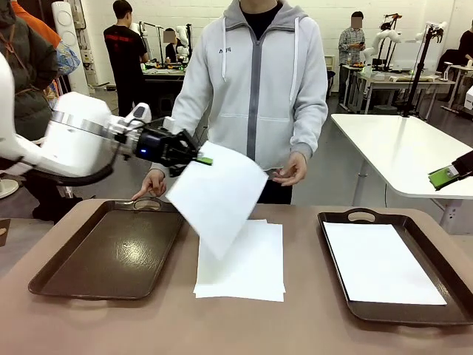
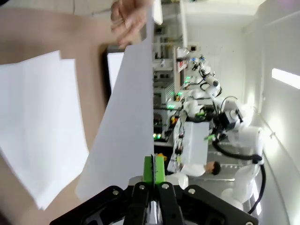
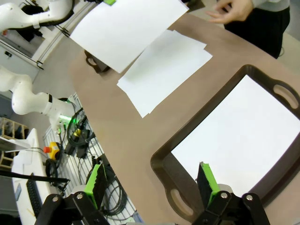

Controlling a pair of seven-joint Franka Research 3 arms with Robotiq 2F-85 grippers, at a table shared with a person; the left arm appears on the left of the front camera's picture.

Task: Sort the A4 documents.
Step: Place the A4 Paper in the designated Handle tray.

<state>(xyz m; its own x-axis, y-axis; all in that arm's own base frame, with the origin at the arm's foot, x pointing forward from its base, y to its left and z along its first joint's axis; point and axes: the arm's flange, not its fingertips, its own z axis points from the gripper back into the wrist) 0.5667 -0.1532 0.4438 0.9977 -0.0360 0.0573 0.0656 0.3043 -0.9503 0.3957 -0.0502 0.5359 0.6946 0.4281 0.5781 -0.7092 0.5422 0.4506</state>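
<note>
My left gripper [image 1: 201, 160] is shut on one white A4 sheet [image 1: 218, 196] and holds it in the air, tilted, above the table's middle. In the left wrist view the held sheet [image 2: 124, 122] rises from between the green pads [image 2: 153, 169]. Under it a small stack of A4 sheets [image 1: 247, 262] lies on the table between the two trays. Another sheet [image 1: 380, 262] lies flat in the right tray [image 1: 336, 222]. The left tray [image 1: 103, 255] holds nothing. My right gripper [image 3: 152, 180] stands open high above the right tray's sheet [image 3: 243, 133]; its green pad [image 1: 443, 176] shows at the front view's right edge.
A person in a grey hoodie stands at the far side, one hand [image 1: 151, 185] at the left tray's handle, the other hand [image 1: 292, 171] held near the waist. A white table [image 1: 406, 148] stands behind at the right.
</note>
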